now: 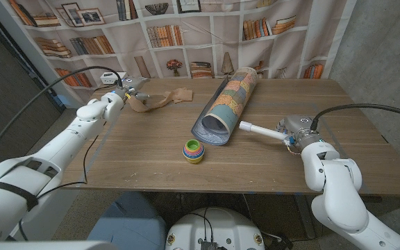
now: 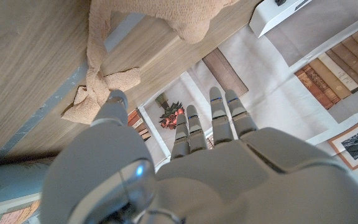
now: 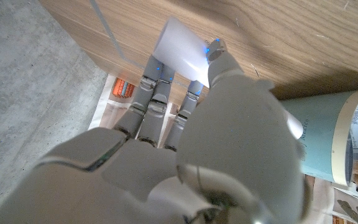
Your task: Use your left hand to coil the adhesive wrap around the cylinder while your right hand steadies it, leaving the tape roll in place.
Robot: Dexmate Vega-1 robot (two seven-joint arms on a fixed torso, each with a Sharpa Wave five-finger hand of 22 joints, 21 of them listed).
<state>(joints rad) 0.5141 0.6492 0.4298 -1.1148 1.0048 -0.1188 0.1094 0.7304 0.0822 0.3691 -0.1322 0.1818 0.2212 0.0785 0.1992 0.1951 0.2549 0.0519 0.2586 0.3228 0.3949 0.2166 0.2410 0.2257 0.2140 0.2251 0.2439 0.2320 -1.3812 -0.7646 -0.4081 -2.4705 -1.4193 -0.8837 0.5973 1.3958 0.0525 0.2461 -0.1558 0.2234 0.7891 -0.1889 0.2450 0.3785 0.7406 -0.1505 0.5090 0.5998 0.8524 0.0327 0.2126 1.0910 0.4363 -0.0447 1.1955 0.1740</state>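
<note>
A tan strip of adhesive wrap (image 1: 160, 101) lies crumpled on the table's far left. My left hand (image 1: 120, 97) is at its left end. In the left wrist view my left hand (image 2: 197, 168) has its thumb tip short of the bunched end of the wrap (image 2: 101, 84), while its fingers reach straight out past the table edge, off the wrap. My right hand (image 1: 296, 132) holds a thin white cylinder (image 1: 255, 128) low over the table, pointing left. In the right wrist view the white cylinder (image 3: 179, 46) sits between the thumb and fingers of my right hand (image 3: 197, 143).
A large patterned tube (image 1: 229, 103) lies slantwise across the middle of the wooden table (image 1: 151, 163), its open end towards me, and shows as a pale blue tube (image 3: 328, 130) beside my right hand. A stack of coloured cups (image 1: 194, 151) stands in front of it.
</note>
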